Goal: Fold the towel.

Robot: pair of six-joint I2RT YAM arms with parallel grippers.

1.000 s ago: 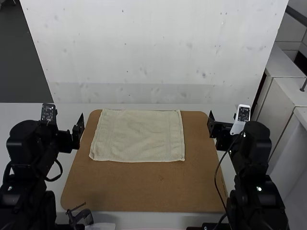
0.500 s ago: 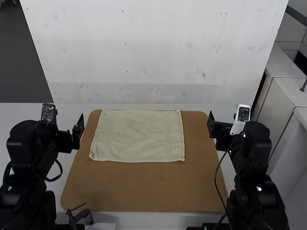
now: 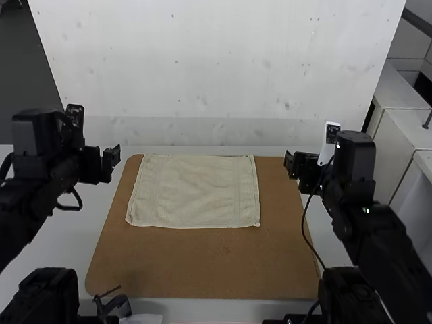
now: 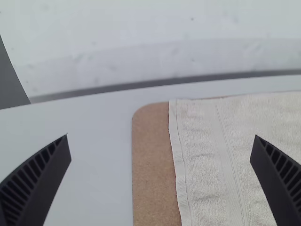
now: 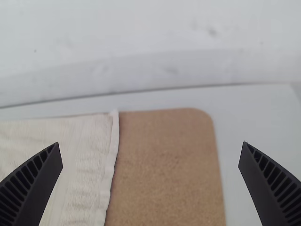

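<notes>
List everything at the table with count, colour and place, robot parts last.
Towel: one, cream, spread over the board's far half
Board: one, brown, on the table
Table: one, white, under the board
Clamp-like object: one, black, near edge, left
Cable: one, black, hanging beside the right arm
Arms: two, black, left and right of the board
Left gripper, right gripper: two, black, open, at the arms' ends
</notes>
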